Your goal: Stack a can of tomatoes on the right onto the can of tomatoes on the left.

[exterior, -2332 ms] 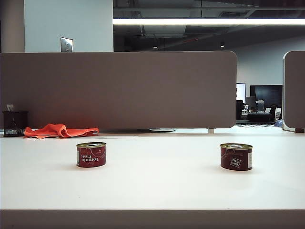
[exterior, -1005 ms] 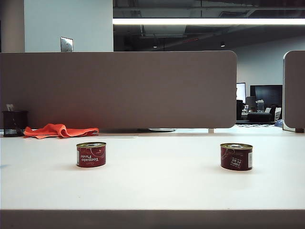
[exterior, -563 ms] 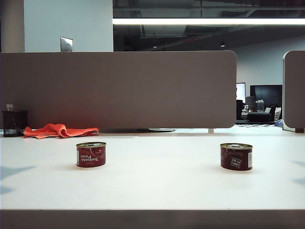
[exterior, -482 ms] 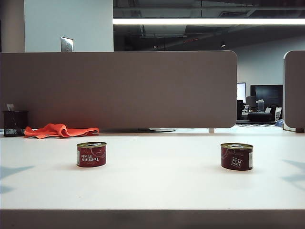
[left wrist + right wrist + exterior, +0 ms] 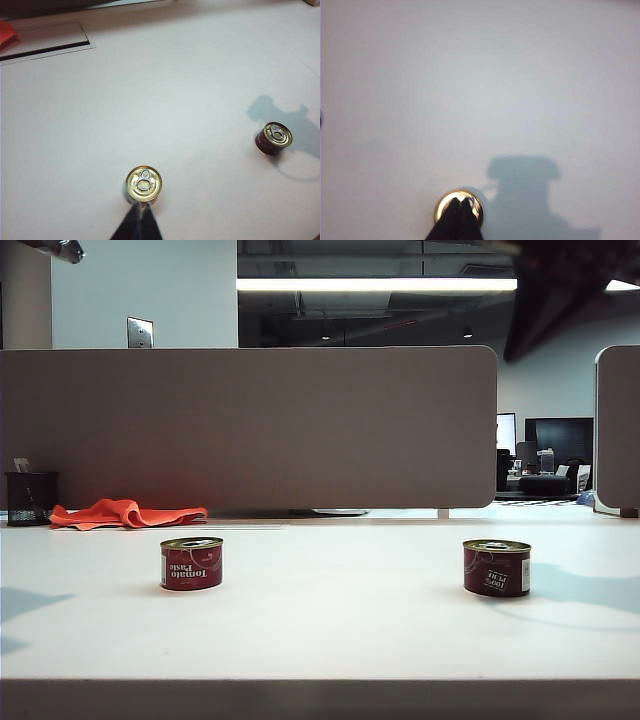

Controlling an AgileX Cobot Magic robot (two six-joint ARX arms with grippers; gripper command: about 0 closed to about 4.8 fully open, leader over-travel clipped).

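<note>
Right gripper: fingers pressed together, holding nothing, high above the right tomato can, whose gold lid shows directly beneath the tips in the right wrist view; in the exterior view only a dark blurred part of that arm shows at the upper right. Left gripper: likewise closed and empty, poised above the left tomato can. Both cans stand upright on the white table, well apart, right can and left can each untouched. Judged progress: nothing stacked yet; the approach, grasp, lift, carry and placement of the right can all remain, and the right gripper would need to open first. Labels: left can reads "Tomato Paste", upside down in the exterior view; the right can's white lettering is too small to read with confidence.
</note>
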